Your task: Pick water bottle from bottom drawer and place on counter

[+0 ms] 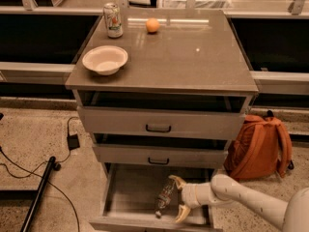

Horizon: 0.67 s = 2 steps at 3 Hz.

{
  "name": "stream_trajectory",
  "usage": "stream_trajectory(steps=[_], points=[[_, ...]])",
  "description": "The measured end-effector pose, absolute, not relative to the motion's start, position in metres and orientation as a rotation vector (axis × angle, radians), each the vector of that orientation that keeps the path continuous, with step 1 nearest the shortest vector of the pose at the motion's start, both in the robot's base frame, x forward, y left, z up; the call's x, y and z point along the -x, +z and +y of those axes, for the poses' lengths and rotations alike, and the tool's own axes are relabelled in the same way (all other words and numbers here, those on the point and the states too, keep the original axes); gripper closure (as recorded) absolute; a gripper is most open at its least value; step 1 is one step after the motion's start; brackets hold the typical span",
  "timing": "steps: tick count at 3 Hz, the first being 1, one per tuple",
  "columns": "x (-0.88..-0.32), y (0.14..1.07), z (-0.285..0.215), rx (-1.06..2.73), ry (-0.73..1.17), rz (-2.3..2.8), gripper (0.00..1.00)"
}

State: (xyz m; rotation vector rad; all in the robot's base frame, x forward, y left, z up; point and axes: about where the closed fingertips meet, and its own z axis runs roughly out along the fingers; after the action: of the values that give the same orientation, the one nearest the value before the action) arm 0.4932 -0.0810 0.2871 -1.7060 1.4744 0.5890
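The water bottle (165,196), small, clear and crinkled, lies on its side on the grey floor of the open bottom drawer (125,192), its cap end toward the front. My gripper (179,198) reaches in from the right on a white arm. It is open, with one yellowish finger above the bottle's far end and one below near the drawer front. It sits just right of the bottle and holds nothing. The counter (193,57) is the glossy grey-brown top of the cabinet above.
On the counter stand a printed drink can (113,20), an orange (153,25) and a white bowl (105,59). Two upper drawers with dark handles (158,128) are slightly open. An orange backpack (260,146) leans at the right. Cables and a black pole (41,190) lie at the left.
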Motion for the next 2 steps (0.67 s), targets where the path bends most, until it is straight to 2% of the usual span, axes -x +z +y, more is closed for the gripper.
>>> stream_trajectory(steps=[1,2], points=[[-0.4866,0.2405,-0.0808,1.754,0.581,1.374,0.0],[-0.487,0.2337,-0.081,1.753,0.574,1.364,0.0]])
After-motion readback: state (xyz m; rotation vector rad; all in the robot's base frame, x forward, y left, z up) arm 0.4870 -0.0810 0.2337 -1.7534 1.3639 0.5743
